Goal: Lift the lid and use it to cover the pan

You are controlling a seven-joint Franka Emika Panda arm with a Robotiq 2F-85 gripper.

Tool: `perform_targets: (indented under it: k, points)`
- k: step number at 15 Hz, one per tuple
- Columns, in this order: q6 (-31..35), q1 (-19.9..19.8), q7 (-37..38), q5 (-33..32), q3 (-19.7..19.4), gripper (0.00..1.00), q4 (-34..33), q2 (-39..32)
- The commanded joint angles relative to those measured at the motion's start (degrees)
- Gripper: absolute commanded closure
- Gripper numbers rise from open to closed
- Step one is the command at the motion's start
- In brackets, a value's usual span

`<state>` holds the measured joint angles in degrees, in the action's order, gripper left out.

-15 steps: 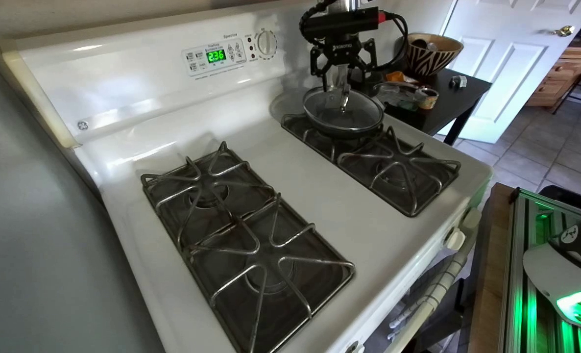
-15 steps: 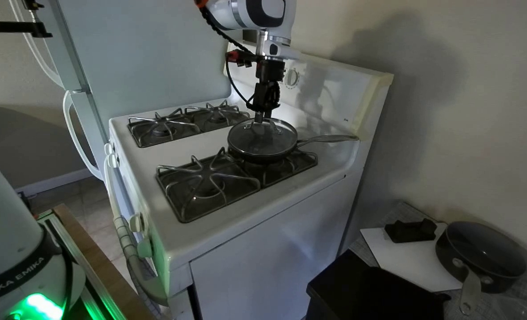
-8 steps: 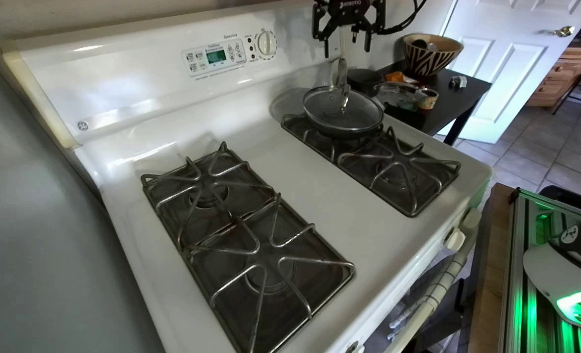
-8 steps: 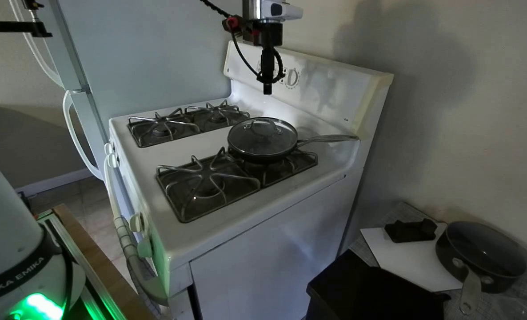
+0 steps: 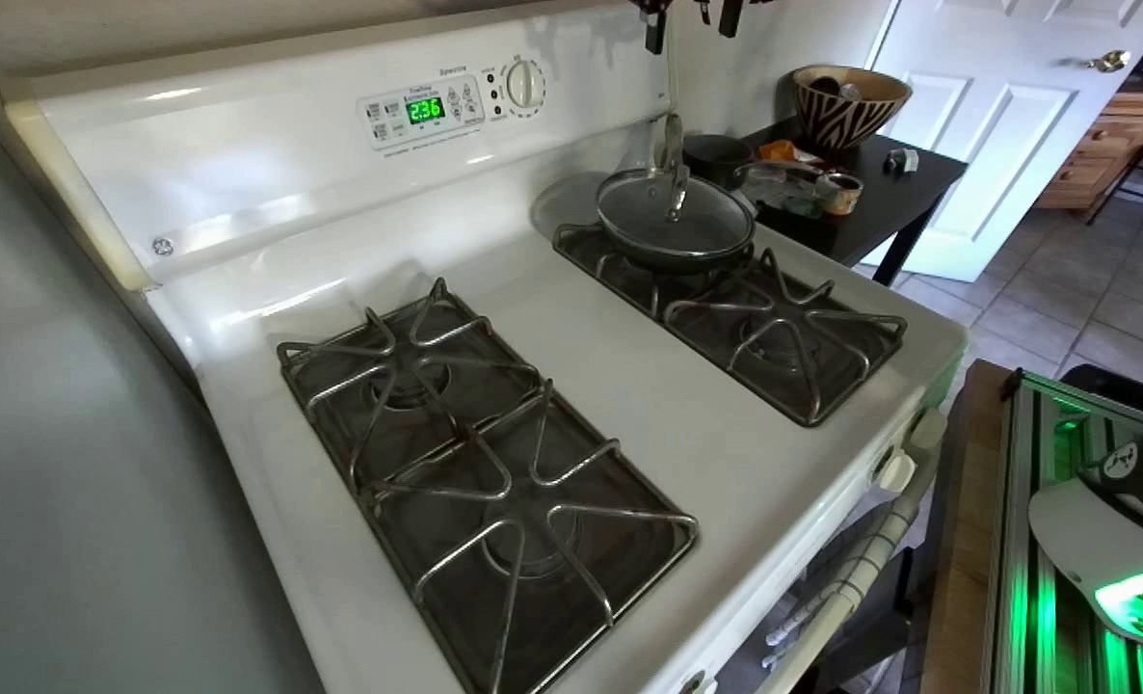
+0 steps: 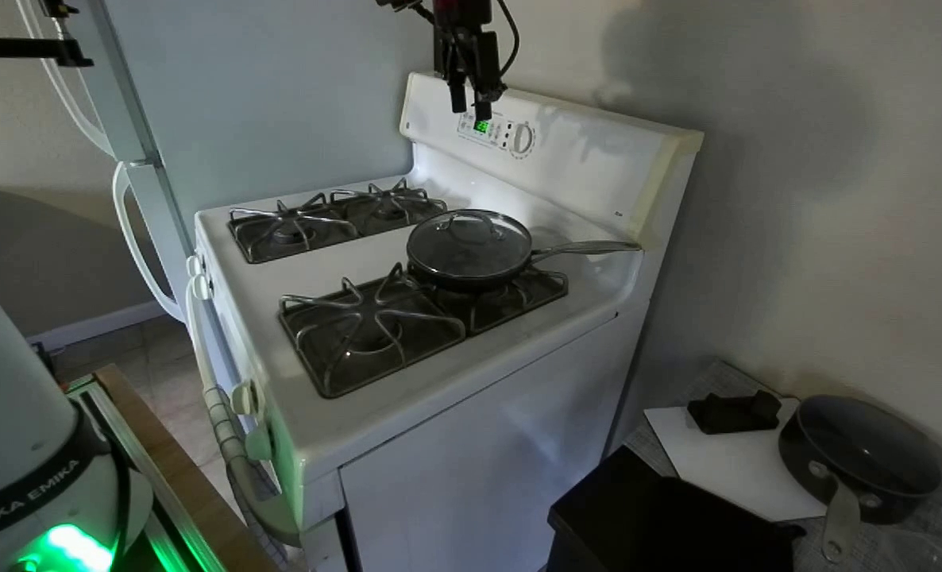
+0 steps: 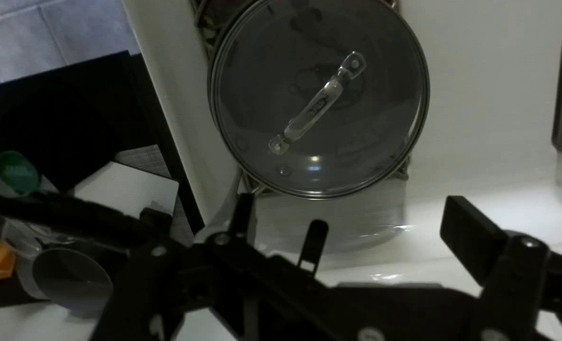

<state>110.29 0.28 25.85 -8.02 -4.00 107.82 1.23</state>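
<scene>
The round clear glass lid (image 5: 716,207) lies on the dark frying pan (image 5: 689,262) and covers it, seen in both exterior views (image 6: 443,248). The pan (image 6: 471,281) stands on the rear burner grate, its long handle (image 6: 590,248) pointing towards the back panel. In the wrist view the lid (image 7: 380,109) lies level, with a shiny metal arched handle (image 7: 314,109) across its middle. My gripper (image 7: 357,220) is open and empty. It is high above the pan in both exterior views (image 5: 692,27) (image 6: 471,110), apart from the lid. Little of the pan's handle shows in the wrist view.
Black grates (image 5: 523,492) cover the other burners. The stove's back panel (image 6: 582,159) rises behind the pan. A dark side table (image 5: 918,183) holds a patterned bowl (image 5: 851,111). A grey saucepan (image 6: 860,469) stands beside the stove.
My gripper has risen from the lid's handle to high above the stove, turning a good deal. The lid and the pan have stayed in place.
</scene>
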Motion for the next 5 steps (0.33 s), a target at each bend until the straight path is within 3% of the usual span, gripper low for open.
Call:
perform_targets:
  k: [1,5]
  points:
    - [1.8,-0.9,-8.6,1.7,0.8,0.0,4.4,4.1]
    - [0.2,-1.1,-8.3,0.6,1.1,0.0,2.1,2.7]
